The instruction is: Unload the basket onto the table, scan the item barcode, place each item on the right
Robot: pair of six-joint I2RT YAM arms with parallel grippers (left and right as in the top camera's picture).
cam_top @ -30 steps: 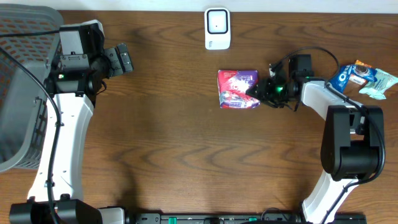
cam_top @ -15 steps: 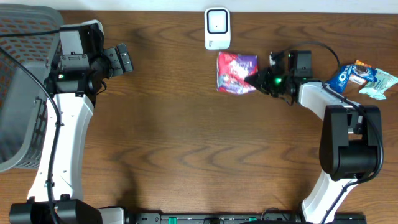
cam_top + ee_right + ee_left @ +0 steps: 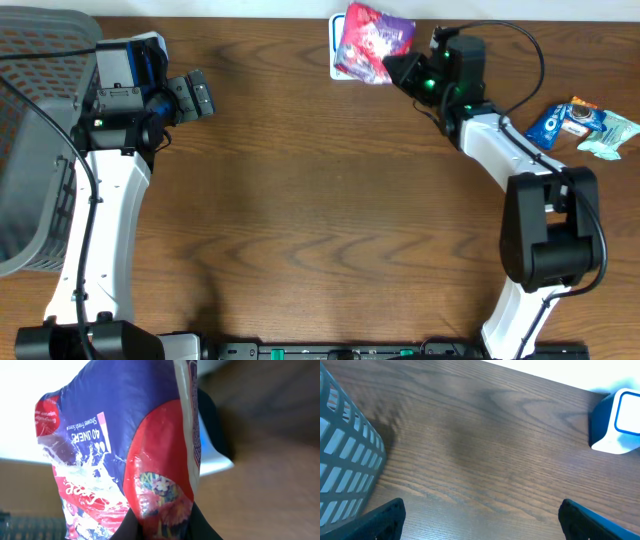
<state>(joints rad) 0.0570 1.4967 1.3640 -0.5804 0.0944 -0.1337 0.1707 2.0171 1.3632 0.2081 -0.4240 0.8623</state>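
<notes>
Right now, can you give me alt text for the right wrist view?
A crinkled purple and red packet fills the frame, pinched at its bottom edge by the right gripper. Part of the white scanner and the brown table show behind it.

Shiny packet (image 3: 125, 460) at the right end effector (image 3: 392, 68): red and dark blue-purple, with white splashes, tiny white letters and a small flower picture. Black on that end effector, with a green glow. White scanner (image 3: 620, 422) with a blue side, just past the packet. Brown surface (image 3: 320, 200) with wavy wood lines all over. Grey basket (image 3: 30, 150) with a grid of square holes, beside the black left end effector (image 3: 203, 96). Behind the right end effector, a blue cookie pack (image 3: 565, 122) and a pale green wrapper (image 3: 608, 135).
</notes>
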